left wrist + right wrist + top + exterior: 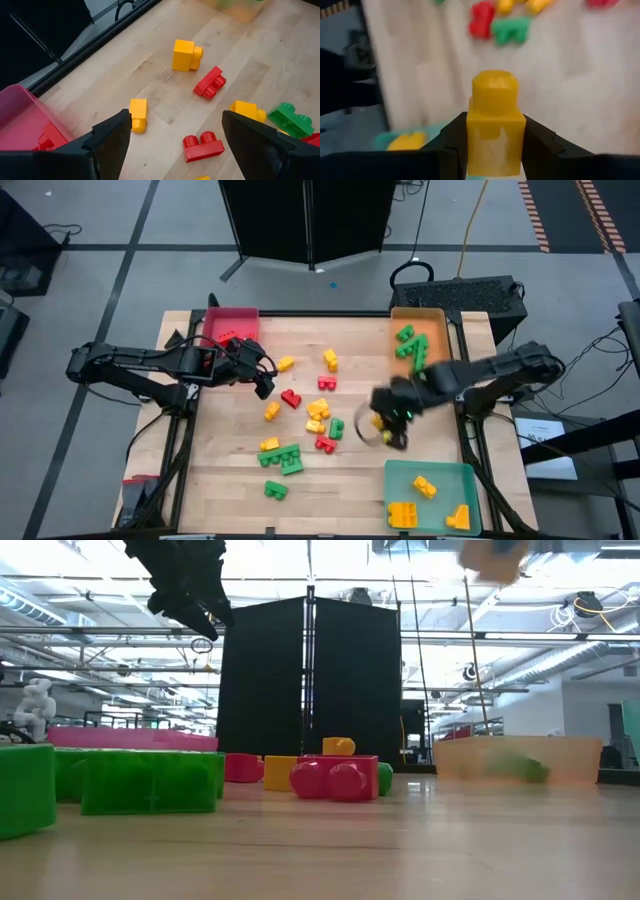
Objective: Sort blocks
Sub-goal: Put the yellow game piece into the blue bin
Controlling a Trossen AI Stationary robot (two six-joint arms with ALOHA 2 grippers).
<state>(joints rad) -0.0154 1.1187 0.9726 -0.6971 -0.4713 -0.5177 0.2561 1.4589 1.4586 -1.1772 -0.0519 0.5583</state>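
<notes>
yellow block [495, 125] is clenched in the right claw [495, 150], raised above the wooden surface [340, 470] between the orange tray [430, 320] and the teal tray [432, 475]. left claw [172, 137] hangs released near the red tray [232, 320]. loose red, yellow and green blocks [310, 415] lie scattered mid-surface.

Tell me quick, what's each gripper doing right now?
Left gripper: open, empty, near the red tray.
Right gripper: closed on a small yellow plastic brick.
</notes>
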